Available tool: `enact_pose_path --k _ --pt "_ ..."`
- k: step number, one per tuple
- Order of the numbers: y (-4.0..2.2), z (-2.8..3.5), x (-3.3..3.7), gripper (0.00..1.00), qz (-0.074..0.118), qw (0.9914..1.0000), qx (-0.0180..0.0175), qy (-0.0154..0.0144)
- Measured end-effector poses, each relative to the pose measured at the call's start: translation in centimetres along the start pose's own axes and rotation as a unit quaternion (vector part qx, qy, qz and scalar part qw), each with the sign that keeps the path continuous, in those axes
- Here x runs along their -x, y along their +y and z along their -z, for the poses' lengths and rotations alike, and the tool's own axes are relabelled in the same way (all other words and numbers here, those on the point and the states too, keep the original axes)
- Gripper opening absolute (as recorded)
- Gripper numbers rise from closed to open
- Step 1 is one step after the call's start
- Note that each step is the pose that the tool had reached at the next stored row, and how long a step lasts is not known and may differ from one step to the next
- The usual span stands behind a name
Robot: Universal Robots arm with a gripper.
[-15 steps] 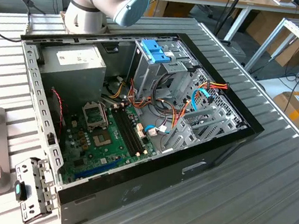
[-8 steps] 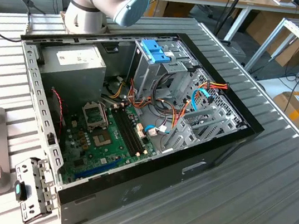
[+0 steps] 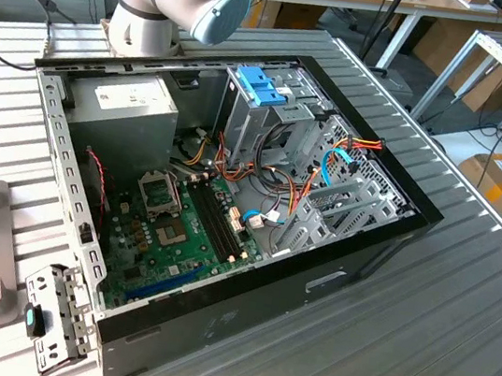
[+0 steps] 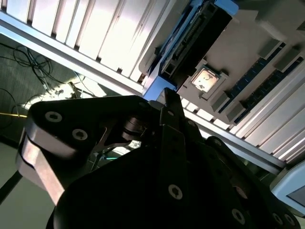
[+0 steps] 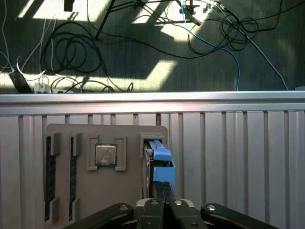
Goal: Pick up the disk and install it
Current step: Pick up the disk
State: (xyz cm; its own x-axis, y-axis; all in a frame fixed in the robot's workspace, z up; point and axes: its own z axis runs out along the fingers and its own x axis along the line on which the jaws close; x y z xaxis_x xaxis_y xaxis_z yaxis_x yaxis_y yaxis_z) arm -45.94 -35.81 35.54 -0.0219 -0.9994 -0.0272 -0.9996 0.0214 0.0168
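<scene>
Hovering near the desk's edge, above the grey fixture tray (image 5: 126,136), the tool (image 5: 164,185) is holding its two fingers pressed together and is pinching nothing. Reading across the tray in the first wrist view, two long dark sticks (image 5: 49,176) are lying in slots, a processor chip (image 5: 106,155) is sitting in its pocket, and the disk (image 5: 161,164) is standing on edge in the last slot, just beyond the fingertips, with its light-blue rail facing the tool.

With the fingers together, any descent is likely to be driving the tips onto the rail rather than around it, jamming or tipping the disk in its slot. An off-centre pinch on the plastic rail is likely to be letting the disk twist. Inside the open computer case (image 3: 212,324), loose wiring (image 3: 330,162) is crowding the drive cage and could be snagging an incoming part.

The desk (image 3: 416,345) is presenting ribbed metal, so a dropped disk may be catching in the grooves. Beyond the desk's edge, tangled cables (image 5: 71,47) are lying on the sunlit floor (image 5: 143,71).
</scene>
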Motion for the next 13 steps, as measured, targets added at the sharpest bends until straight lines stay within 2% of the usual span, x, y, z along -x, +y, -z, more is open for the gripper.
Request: enact_pose_path --k 2,3,6,11,13 --pt "-0.16 0.00 0.01 0.11 0.000 1.00000 0.0000 0.0000" --pt "-0.55 -0.04 0.02 0.11 0.000 1.00000 -0.0001 0.0000" --pt "-0.58 -0.10 0.01 0.11 0.000 1.00000 -0.0018 0.0004" --pt "-0.63 -0.10 0.02 0.11 0.000 1.00000 -0.0018 0.0005" --pt "-1.21 -0.11 0.03 0.11 0.000 1.00000 -0.0019 0.0004"
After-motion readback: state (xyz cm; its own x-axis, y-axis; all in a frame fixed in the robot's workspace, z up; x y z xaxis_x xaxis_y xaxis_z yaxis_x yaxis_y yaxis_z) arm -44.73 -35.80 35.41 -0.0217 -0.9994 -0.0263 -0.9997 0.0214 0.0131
